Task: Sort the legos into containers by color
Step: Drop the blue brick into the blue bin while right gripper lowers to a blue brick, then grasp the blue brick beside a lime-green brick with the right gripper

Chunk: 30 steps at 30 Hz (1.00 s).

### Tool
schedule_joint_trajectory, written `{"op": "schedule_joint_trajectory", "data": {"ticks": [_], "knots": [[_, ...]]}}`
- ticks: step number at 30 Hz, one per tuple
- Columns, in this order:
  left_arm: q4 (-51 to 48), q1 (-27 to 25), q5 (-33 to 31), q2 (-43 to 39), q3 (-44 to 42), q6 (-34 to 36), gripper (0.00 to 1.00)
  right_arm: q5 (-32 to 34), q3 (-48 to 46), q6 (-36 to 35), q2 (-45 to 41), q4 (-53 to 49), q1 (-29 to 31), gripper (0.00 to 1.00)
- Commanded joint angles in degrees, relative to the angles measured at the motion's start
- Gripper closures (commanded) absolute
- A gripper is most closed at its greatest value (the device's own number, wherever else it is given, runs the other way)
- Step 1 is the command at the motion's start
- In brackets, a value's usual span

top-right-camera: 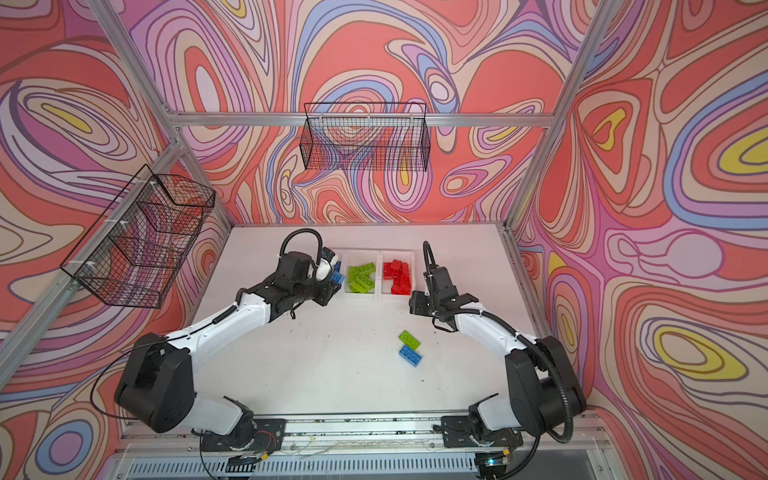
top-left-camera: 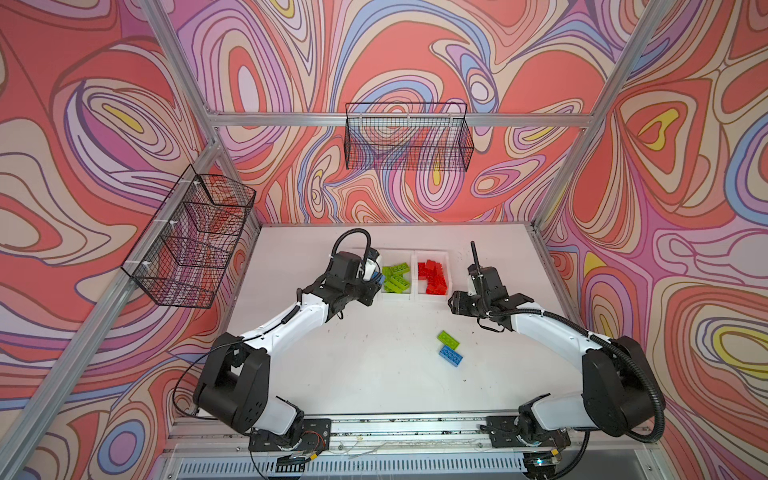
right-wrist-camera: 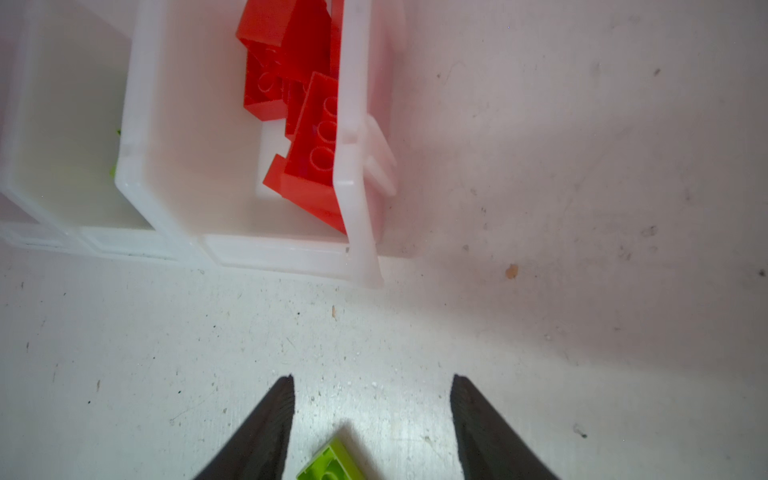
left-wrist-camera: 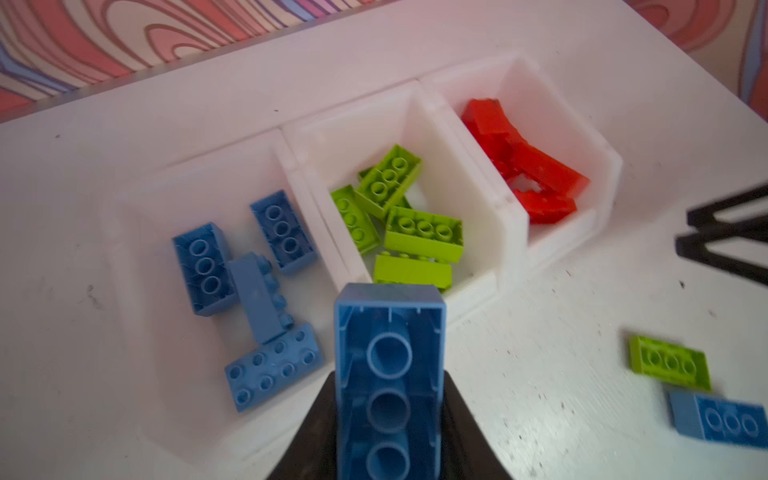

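Legos [left-wrist-camera: 424, 232] of moulded plastic, sorted for the most part into the containers [left-wrist-camera: 469, 199], three white open-top bins joined in a row at the far side of the tabletop [top-left-camera: 353, 374]. Blue bricks [left-wrist-camera: 203, 266] are seen in the end bin nearest the left arm, lime bricks [left-wrist-camera: 388, 178] in the middle bin, and red bricks [left-wrist-camera: 544, 170] in the other end bin.

A held blue brick [left-wrist-camera: 388, 324] is clamped across its long side walls by the left pincer [left-wrist-camera: 388, 386], with its hollow underside and three round tubes turned to the wrist camera. It is held above the near edge of the row, and the end bin nearest the left arm lies beneath. The right pincer [right-wrist-camera: 372, 380] is shown spread and empty, low over the tabletop.

Two bricks are left unsorted, flat and just beside each other: a loose lime brick [top-left-camera: 448, 337] and a loose blue brick [top-left-camera: 451, 356].

Each brick is judged light, rigid and hard to damage. The glossy flat walls may be expected to slip under a slanted grip, so hold is best taken squarely across the two long walls at mid-length, clear of the studs. The bin walls are smooth and faintly translucent. The tabletop is matt white and speckled with dark marks.
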Motion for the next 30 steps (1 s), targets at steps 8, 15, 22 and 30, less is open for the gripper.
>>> {"op": "schedule_joint_trajectory", "data": {"ticks": [8,15,22,30], "knots": [[-6.1,2.6,-8.5,14.9,14.2,-14.7,0.54,-2.2,-3.4,2.3,-5.1,0.2,0.1,0.36],[-7.7,2.6,-11.9,14.7,16.2,-13.7,0.36,-1.2,-5.4,2.3,-7.3,-4.7,0.2,0.33],[-7.5,2.8,-12.1,5.1,11.3,-5.7,0.35,-5.0,-7.8,3.9,-8.5,-7.3,1.0,0.33],[-7.5,3.0,-10.7,-3.3,4.1,-0.2,0.36,-1.1,-8.7,8.4,-8.7,-12.4,8.6,0.32]]}}
